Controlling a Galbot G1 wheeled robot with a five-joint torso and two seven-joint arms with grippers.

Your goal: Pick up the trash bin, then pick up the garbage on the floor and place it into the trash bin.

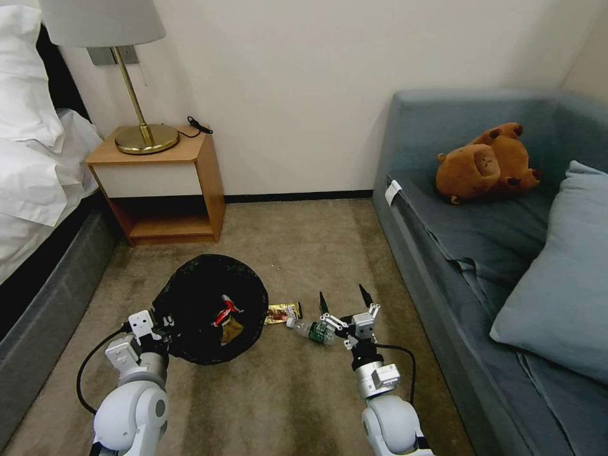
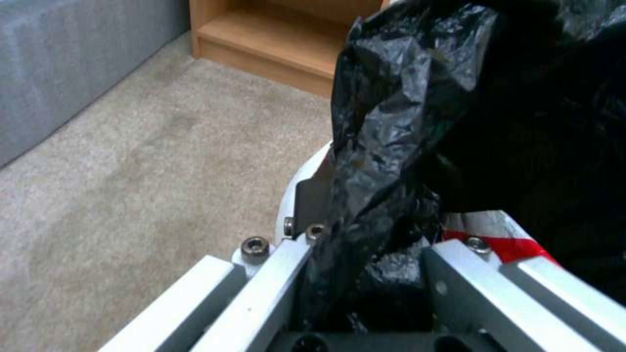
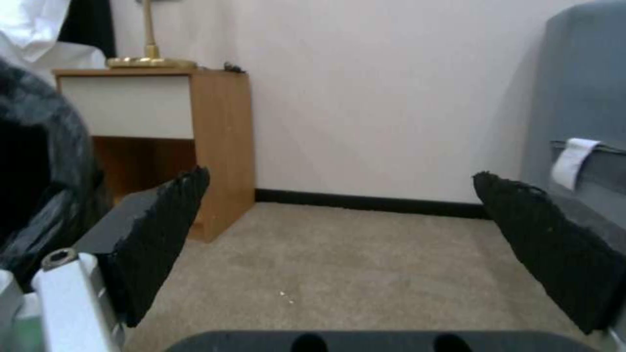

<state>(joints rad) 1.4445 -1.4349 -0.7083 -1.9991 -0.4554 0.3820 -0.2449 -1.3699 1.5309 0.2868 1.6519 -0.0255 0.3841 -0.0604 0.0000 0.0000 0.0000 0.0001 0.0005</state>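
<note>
The trash bin [image 1: 202, 297], lined with a crinkled black bag [image 2: 417, 107], hangs tilted above the carpet with my left gripper [image 1: 166, 323] shut on its near rim. A red-white wrapper [image 1: 224, 312] and a tan scrap [image 1: 230, 329] lie inside it. On the floor to its right lie a yellow-brown snack wrapper [image 1: 282, 312] and a small clear bottle with a green label [image 1: 314, 331]. My right gripper [image 1: 342, 299] is open, just above and beyond the bottle, its black pads [image 3: 156, 234] spread wide and pointing toward the wall.
A wooden nightstand [image 1: 163, 183] with a brass lamp stands at the back left beside the bed [image 1: 31, 177]. A grey sofa [image 1: 481, 253] with a brown plush toy [image 1: 486, 163] and a cushion lines the right. Open carpet lies between them.
</note>
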